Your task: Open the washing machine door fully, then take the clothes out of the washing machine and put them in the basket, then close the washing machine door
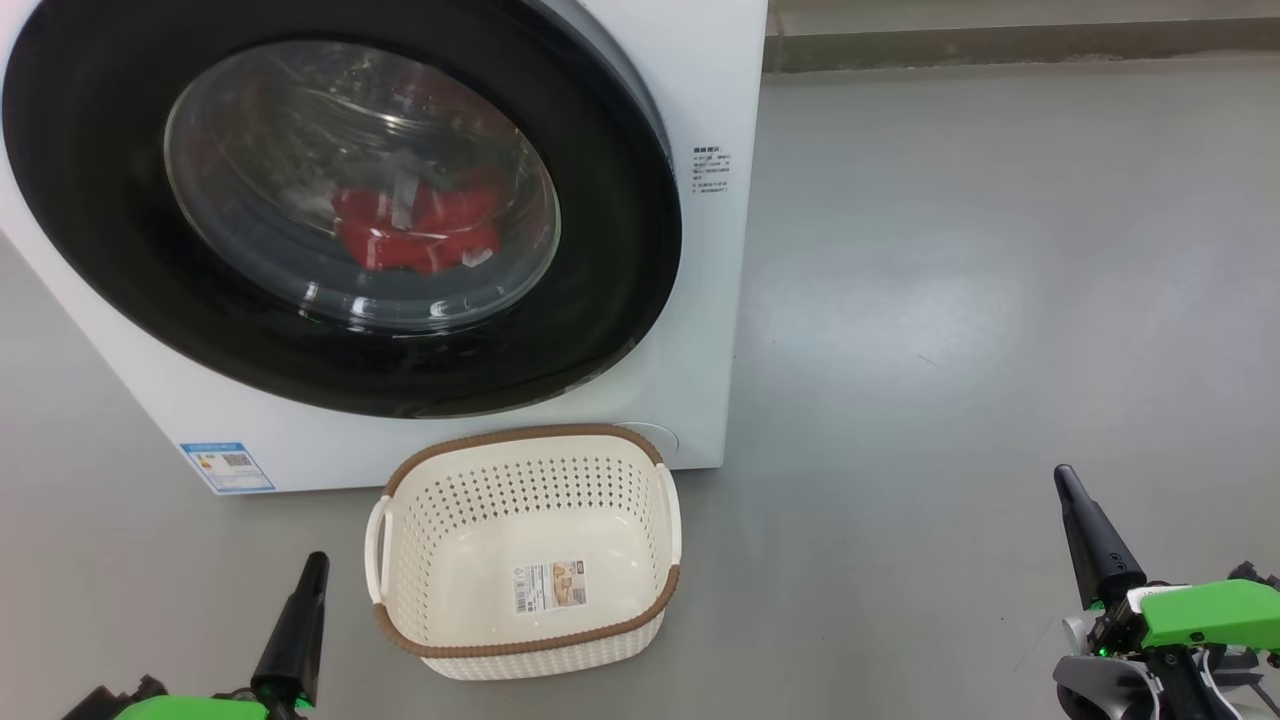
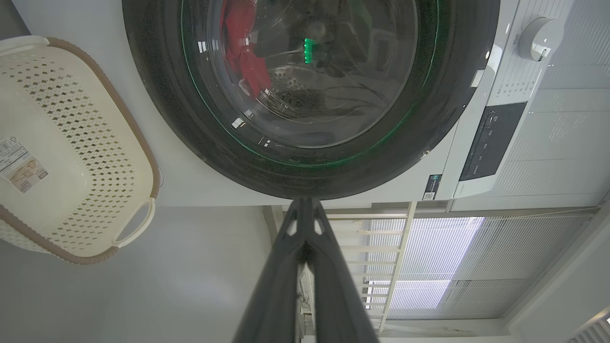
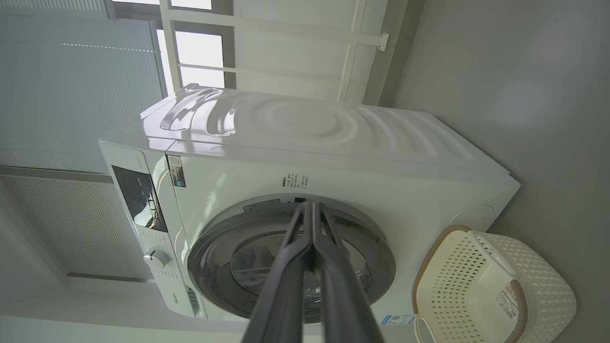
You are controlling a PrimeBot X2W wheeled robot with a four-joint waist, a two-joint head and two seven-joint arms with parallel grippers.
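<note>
Fingers pressed tip to tip with nothing between them: so stands the left gripper (image 1: 313, 568) at the lower left of the head view, and likewise the right gripper (image 1: 1066, 482) at the lower right. Both are held well above the grey floor (image 1: 950, 300) and point forward.

Just ahead of the left gripper and a little to its right, the basket (image 1: 470, 560) stands upright on the floor. It holds nothing but the sticker (image 1: 550, 586) on its bottom. Its long axis runs across, parallel to the machine's front, and its far rim lies close to the foot of the washing machine (image 1: 715, 330).

Beyond and above the basket, the washing machine door (image 1: 620, 250) lies against the machine's front. A thin grey strip along the door's right edge may mean it stands slightly off, but that cannot be told for sure. Farthest back, the red clothes (image 1: 415, 235) lie behind the glass, low in the drum.

The door comes first, and it lies ahead of both sets of fingers, at about their height. The left gripper sits squarely before it. The right gripper is well apart to the right, across bare floor, and nearer only to the door's right edge. Which side carries the hinge cannot be made out, so the choice of arm likely depends on that edge.
</note>
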